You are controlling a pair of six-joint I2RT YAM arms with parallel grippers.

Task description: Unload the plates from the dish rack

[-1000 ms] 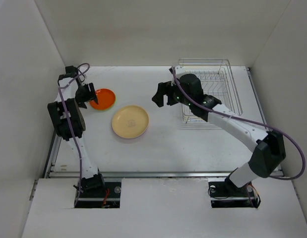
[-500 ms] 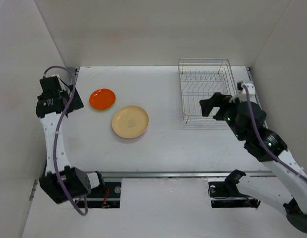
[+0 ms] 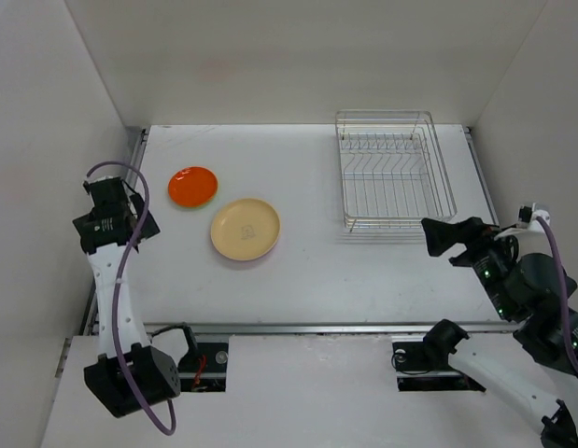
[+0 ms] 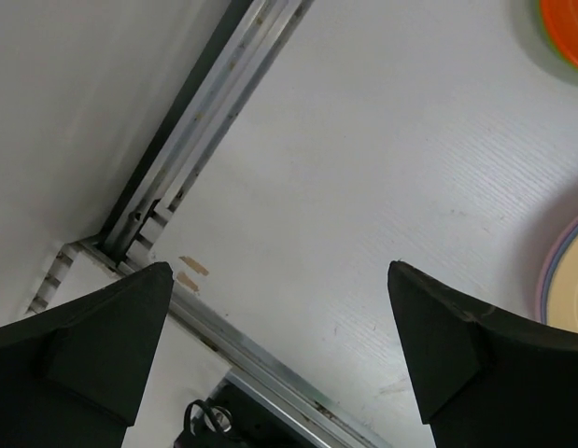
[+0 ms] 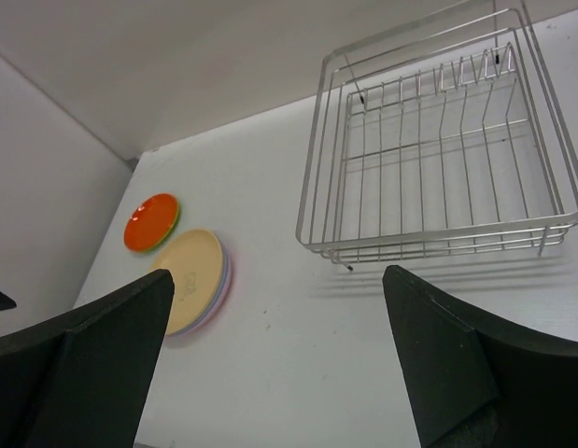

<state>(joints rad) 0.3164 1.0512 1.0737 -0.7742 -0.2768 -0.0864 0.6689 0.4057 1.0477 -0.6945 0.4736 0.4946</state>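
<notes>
As both arms are hanging clear, the stacks are hiding most plates: pink and blue rims (image 4: 542, 285) are showing under the cream-yellow plate (image 3: 245, 229), a green sliver (image 5: 177, 222) under the orange plate (image 3: 192, 186). Both stacks are lying left of the dish rack (image 3: 389, 222). The left gripper (image 4: 279, 280), jaws spread, holding nothing, is hovering farther left than either stack; the right gripper (image 5: 277, 275), also spread and bare, is hanging off the rack's near right corner, far from them.
</notes>
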